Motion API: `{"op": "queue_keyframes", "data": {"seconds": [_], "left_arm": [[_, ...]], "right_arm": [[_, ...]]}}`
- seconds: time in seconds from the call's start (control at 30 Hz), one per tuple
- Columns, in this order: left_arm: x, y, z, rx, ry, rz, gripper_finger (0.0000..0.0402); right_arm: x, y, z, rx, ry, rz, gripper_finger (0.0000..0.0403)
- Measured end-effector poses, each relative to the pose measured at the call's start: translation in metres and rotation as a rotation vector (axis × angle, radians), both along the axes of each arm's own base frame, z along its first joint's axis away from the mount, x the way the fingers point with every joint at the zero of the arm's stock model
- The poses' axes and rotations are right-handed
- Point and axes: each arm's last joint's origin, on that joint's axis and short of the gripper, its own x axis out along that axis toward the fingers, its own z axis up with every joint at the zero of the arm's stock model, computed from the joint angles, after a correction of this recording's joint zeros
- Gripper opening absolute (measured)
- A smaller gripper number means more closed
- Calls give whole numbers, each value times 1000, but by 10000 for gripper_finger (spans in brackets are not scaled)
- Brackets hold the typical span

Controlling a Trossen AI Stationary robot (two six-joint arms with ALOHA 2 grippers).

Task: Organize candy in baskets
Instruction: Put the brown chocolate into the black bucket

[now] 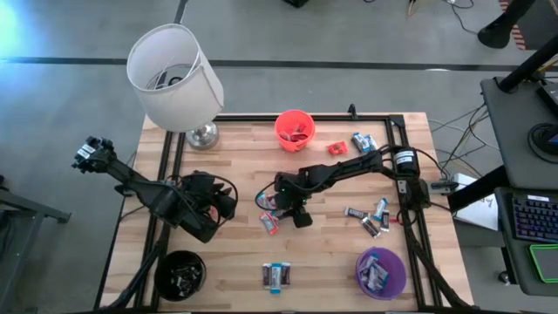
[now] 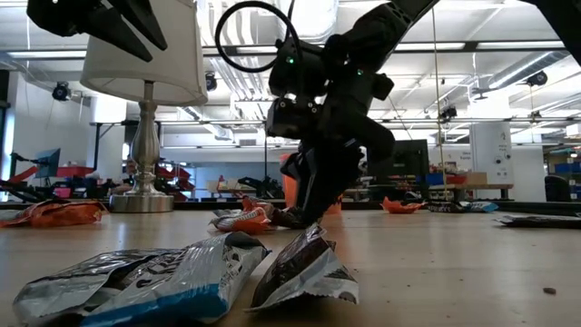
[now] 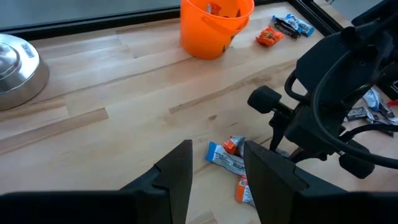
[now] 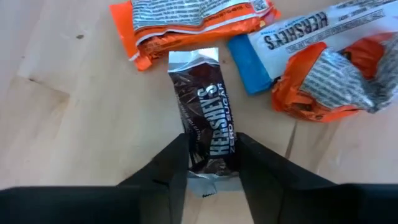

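Dark brown candy (image 4: 208,127) sits between our right gripper (image 4: 211,163) fingers, grasped it seems; orange wrappers (image 4: 193,25) at twelve o'clock may snag.

Bare table (image 1: 235,262) between black basket (image 1: 180,275) and apparently three candies (image 1: 276,276).

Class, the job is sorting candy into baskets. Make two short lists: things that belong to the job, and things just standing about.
Belongs to the job:
- brown candy between the right hand's fingers
- orange basket
- purple basket
- black basket
- loose candies

Just standing about:
- white lamp
- keyboard
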Motion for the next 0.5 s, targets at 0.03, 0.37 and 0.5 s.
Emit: {"op": "queue_keyframes", "data": {"seconds": [0.03,0.37,0.5], "left_arm": [[0,0,0,0,0,1,126],[1,0,0,-2,-6,3,126],[1,1,2,19,-28,13,126]], "right_arm": [[0,-1,0,-3,1,-3,100],[-5,-3,5,21,52,-59,23],[-9,-3,18,24,100,-68,23]]}}
